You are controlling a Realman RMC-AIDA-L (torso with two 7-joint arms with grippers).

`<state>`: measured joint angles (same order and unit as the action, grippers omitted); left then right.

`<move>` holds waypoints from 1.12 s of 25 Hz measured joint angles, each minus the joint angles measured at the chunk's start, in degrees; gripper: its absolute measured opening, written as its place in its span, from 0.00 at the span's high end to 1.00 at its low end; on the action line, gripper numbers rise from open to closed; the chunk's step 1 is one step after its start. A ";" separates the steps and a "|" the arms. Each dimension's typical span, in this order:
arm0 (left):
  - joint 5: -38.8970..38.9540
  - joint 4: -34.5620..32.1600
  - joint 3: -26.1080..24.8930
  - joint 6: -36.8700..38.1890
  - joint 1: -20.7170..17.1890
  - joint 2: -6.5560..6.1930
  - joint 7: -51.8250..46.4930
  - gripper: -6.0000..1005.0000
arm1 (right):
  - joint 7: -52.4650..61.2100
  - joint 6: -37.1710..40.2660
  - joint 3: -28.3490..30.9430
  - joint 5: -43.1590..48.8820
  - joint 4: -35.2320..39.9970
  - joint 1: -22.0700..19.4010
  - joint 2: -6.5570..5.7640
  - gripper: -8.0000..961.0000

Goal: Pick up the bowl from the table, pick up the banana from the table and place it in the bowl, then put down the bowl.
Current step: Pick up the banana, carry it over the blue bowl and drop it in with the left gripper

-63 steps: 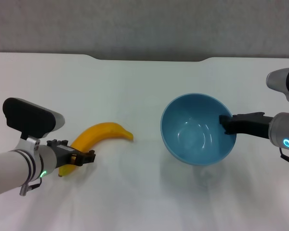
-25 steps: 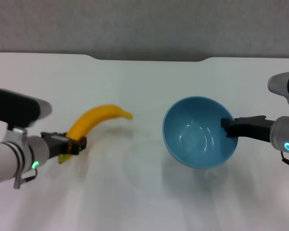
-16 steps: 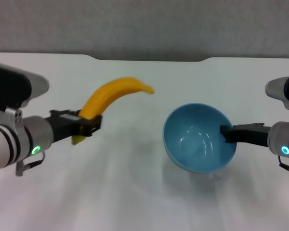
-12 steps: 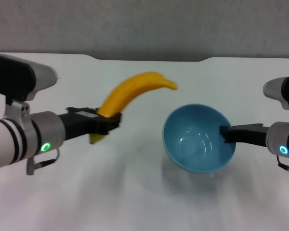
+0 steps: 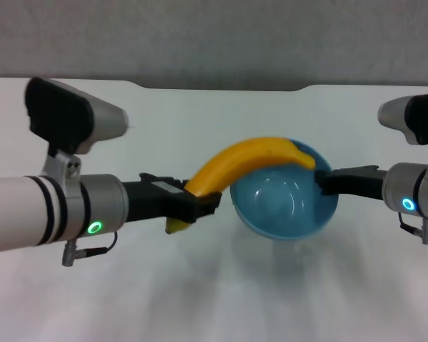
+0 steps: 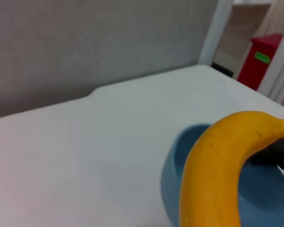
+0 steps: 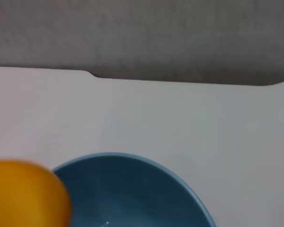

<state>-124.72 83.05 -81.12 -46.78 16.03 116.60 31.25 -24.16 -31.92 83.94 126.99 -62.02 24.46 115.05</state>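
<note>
Gripping the banana (image 5: 250,162) over the bowl (image 5: 285,206), left gripper (image 5: 200,206) jaws closed, right gripper (image 5: 322,184) clamping the rim (raised).

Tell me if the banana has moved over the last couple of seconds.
Yes. Held by the left end effector, the banana has been lifted off the table and carried toward the robot's right; its far end is now over the bowl.

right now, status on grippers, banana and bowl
Left gripper shut on banana, its far end over the bowl. Right gripper shut on bowl rim, bowl off the table. Nothing in the way.
</note>
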 joint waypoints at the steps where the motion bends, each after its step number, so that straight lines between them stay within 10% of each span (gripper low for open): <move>1: -0.04 -0.12 0.00 -0.17 0.22 0.01 0.00 0.45 | 0.00 0.07 -0.04 0.00 0.02 0.23 0.00 0.96; 28: 2.11 -5.12 1.35 0.17 5.57 0.17 -0.50 0.41 | -0.36 1.34 -5.08 -3.06 3.07 4.29 0.09 0.96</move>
<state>-122.61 77.93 -79.76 -46.61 21.60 116.77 30.75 -24.51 -30.58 78.86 123.94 -58.96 28.75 115.14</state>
